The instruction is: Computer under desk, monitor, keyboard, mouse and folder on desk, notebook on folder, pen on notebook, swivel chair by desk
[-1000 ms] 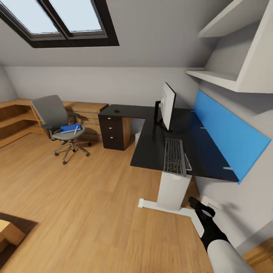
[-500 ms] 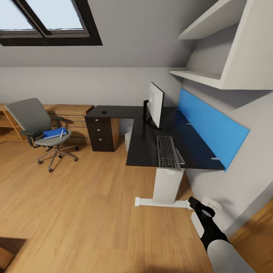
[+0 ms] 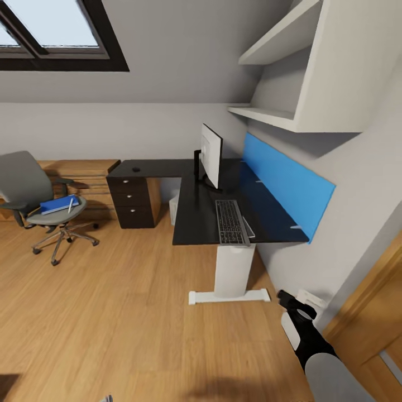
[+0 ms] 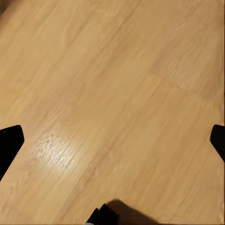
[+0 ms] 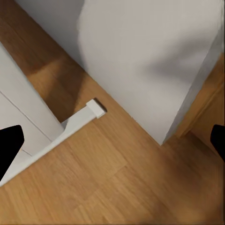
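The black L-shaped desk (image 3: 195, 215) stands against the wall with the blue back panel. On it the monitor (image 3: 211, 156) is upright, with the keyboard (image 3: 231, 222) in front of it. The thin grey notebook (image 3: 248, 228) peeks out beside the keyboard. The small black mouse (image 3: 135, 169) lies on the far wing above the drawers. The computer (image 3: 175, 205) stands under the desk. At the left, the swivel chair (image 3: 30, 190) carries the blue folder (image 3: 57, 205) with the white pen (image 3: 70, 206) on it. My left gripper (image 4: 112, 140) hangs open over bare floor. My right gripper (image 5: 112, 143) is open near the desk's white foot (image 5: 79, 121).
White wall shelves (image 3: 279, 117) hang above the desk. A wooden drawer chest (image 3: 84, 178) stands behind the chair, and a wooden door frame (image 3: 368, 312) is at the right. My right arm (image 3: 312, 346) reaches down at the lower right. Wooden floor (image 3: 139, 312) lies between me and the chair.
The whole picture has slid left, so the camera has turned right. Desk, chair and the things on them keep their places. My right arm holds the same pose.
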